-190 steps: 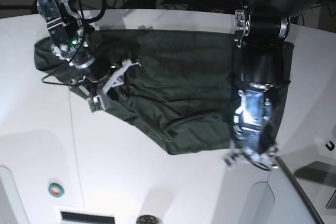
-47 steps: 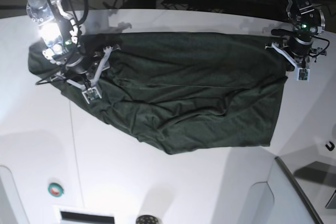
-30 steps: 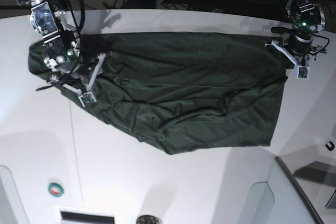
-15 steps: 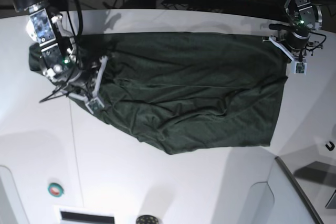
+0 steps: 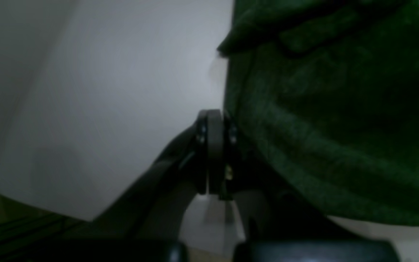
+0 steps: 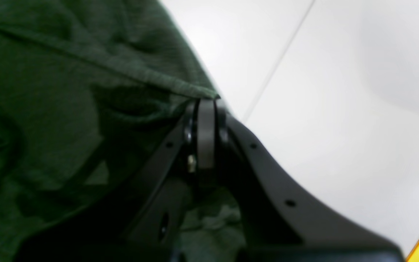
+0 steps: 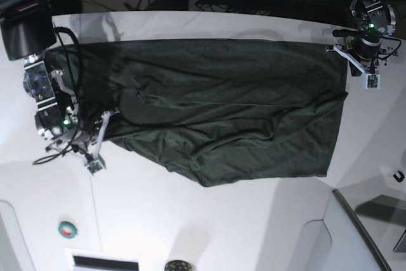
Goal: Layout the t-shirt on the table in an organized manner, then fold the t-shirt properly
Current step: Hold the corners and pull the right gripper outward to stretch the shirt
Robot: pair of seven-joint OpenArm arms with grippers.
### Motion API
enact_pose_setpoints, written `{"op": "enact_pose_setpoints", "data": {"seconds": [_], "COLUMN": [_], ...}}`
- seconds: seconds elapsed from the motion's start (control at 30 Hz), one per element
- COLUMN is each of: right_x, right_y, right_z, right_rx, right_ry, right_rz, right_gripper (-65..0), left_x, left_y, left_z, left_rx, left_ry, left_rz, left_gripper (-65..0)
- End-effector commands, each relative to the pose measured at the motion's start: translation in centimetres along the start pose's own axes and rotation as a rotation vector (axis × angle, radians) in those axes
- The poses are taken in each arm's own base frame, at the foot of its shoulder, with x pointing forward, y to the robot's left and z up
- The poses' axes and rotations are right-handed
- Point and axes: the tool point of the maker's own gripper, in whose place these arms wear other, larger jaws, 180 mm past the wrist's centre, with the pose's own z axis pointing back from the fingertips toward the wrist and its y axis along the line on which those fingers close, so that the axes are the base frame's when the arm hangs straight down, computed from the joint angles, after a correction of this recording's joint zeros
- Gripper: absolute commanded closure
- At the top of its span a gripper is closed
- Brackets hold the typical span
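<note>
the right end effector (image 7: 95, 157) has just clamped the dark green knit t-shirt (image 7: 222, 106) and dragged its edge along the smooth white worktop (image 7: 190, 220); the left end effector (image 7: 365, 71) stays pinched on the opposite corner, so spreading continues

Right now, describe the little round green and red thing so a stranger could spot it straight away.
Start at the big white table with the dark green t-shirt spread across it. Look at the table's near left part, below the shirt. The round button sits there alone, the only small colourful spot on bare white.
</note>
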Motion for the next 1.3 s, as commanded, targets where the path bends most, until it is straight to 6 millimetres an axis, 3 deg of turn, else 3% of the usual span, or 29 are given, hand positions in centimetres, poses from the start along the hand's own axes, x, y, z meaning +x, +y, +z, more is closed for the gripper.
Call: {"op": "enact_pose_setpoints", "data": {"seconds": [0.0,0.2,0.47,0.6,0.73,0.87,0.93,1.1,1.17,1.27], "right_x": [2.7,3.4,4.0,3.6,3.3,4.3,4.4,3.9,3.6,3.4], "right_y": [-1.8,-4.8,-7.2,-9.6,-9.9,-9.9,-10.5,-13.4,-14.0,-13.7], "right_z": [0.4,-1.2,-2.9,-3.1,-3.3,-3.1,-3.0,-1.9,-1.6,-1.5], "right_rx": [-0.033,-0.067,-0.096,-0.209,-0.236,-0.240,-0.275,-0.443,-0.479,-0.474], "right_ry": [-0.066,-0.059,-0.137,-0.177,-0.192,-0.242,-0.255,-0.249,-0.244,-0.218], "right_rz": [0.003,-0.035,-0.087,-0.153,-0.171,-0.168,-0.179,-0.238,-0.252,-0.263], "right_gripper": [-0.2,-0.2,-0.2,-0.2,-0.3,-0.6,-6.8,-33.6,-41.9,-40.8], "left_x": [1.1,0.7,-0.2,-0.6,-0.9,-0.5,-0.5,-0.5,0.3,1.8], "left_y": [1.2,2.8,3.1,3.4,4.5,4.7,4.7,4.4,4.4,3.5], "left_z": [0.2,0.7,1.1,1.2,1.6,1.6,1.6,1.8,2.2,3.1], "left_rx": [0.025,0.067,0.070,0.076,0.105,0.106,0.106,0.100,0.103,0.087], "left_ry": [-0.037,-0.033,-0.016,-0.011,-0.009,-0.013,-0.014,-0.016,-0.039,-0.108], "left_rz": [-0.011,0.015,0.011,0.013,0.031,0.018,0.018,0.012,0.013,0.072], "left_gripper": [0.0,0.0,0.0,0.0,0.0,0.0,0.0,0.0,0.0,0.0]}}
